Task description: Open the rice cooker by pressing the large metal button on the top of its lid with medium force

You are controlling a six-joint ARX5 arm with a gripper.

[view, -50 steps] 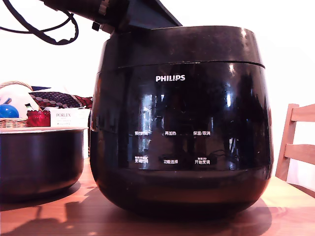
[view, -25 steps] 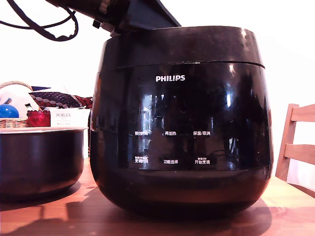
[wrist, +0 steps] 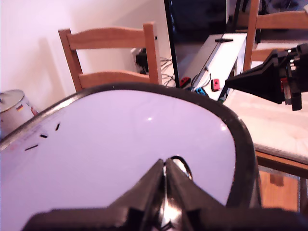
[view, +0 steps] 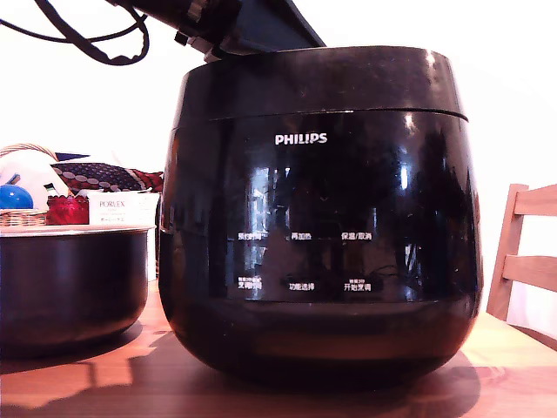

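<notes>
- Exterior view: I see the glossy black rounded rice cooker [view: 320, 218] on the wooden table [view: 513, 366], its wide black domed lid [view: 318, 80] seated shut. The dark arm [view: 222, 22] reaches over the lid's rear edge. A dark pot with a silvery rim [view: 70, 283] sits beside the cooker, towards the exterior view's left.
- Wrist view: my gripper [wrist: 165, 185] has its fingers pressed together, tips at the lid's glare-washed top by a small metal button [wrist: 179, 168]; a wooden chair [wrist: 113, 55] stands beyond the rim.
</notes>
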